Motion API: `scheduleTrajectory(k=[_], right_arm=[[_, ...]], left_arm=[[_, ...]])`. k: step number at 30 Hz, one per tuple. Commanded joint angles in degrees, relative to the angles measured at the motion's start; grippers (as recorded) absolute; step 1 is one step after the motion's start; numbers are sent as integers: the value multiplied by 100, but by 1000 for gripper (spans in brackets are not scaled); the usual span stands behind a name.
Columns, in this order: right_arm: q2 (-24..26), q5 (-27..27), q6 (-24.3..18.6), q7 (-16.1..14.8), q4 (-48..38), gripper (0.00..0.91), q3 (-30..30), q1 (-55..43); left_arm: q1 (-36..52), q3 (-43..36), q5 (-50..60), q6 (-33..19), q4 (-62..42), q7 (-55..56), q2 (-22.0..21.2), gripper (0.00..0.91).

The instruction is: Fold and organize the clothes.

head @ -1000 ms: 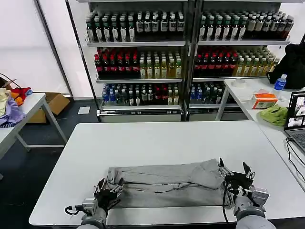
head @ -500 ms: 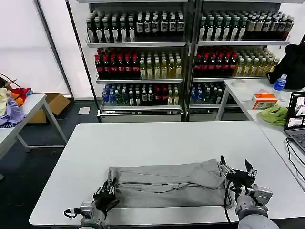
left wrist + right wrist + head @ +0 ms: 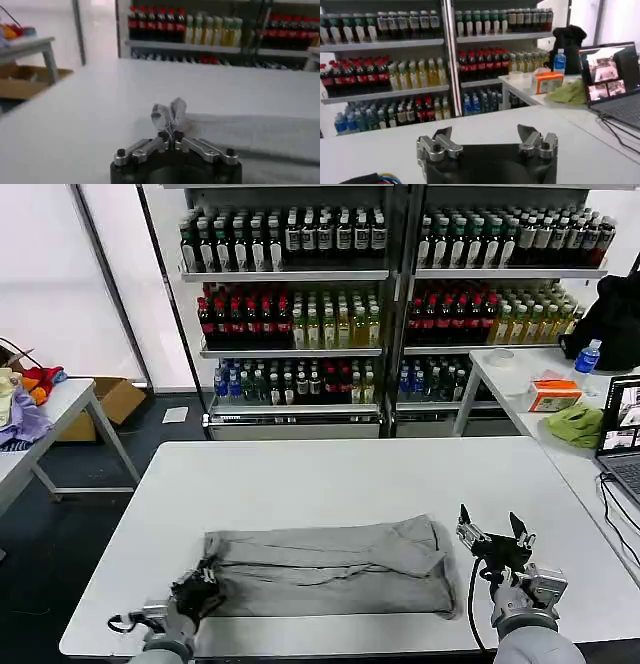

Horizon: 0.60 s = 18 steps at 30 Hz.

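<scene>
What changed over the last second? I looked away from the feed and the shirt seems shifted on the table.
The left gripper, shut on a pinch of the grey shirt, pulled it toward the robot's left; the whole garment slid that way. The right gripper, earlier at the shirt's right end, now stands open and clear of the cloth. The white table and the garment's folded shape stayed the same.

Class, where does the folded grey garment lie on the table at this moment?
In the head view, the folded light grey cotton garment lies along the white table's near edge, its left end pinched by the left claw, the open right claw just beyond its right end.
</scene>
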<state>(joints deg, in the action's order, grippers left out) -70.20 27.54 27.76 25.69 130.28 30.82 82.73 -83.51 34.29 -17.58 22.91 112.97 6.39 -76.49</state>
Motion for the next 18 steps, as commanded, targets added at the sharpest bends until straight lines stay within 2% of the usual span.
scheduleTrajectory(k=[1,4,10,13,18], right_arm=[[-19,-28,-4,-2,-42,907,-105,-40],[-50,-35,1,0,-27,907,-147,-50],[-75,-34,-4,0,28,907,-119,13],[-78,-45,-16,1,16,907,-102,55],[-107,-64,-3,9,48,907,-111,65]], left_arm=[[225,1846,-832,156,-11,-32,2066,0],[311,2089,-795,200,-284,-92,2449,10],[527,2271,-536,137,-598,-200,2631,0],[420,2175,-505,139,-323,-225,2528,0],[149,1706,-329,165,317,-246,1890,0]])
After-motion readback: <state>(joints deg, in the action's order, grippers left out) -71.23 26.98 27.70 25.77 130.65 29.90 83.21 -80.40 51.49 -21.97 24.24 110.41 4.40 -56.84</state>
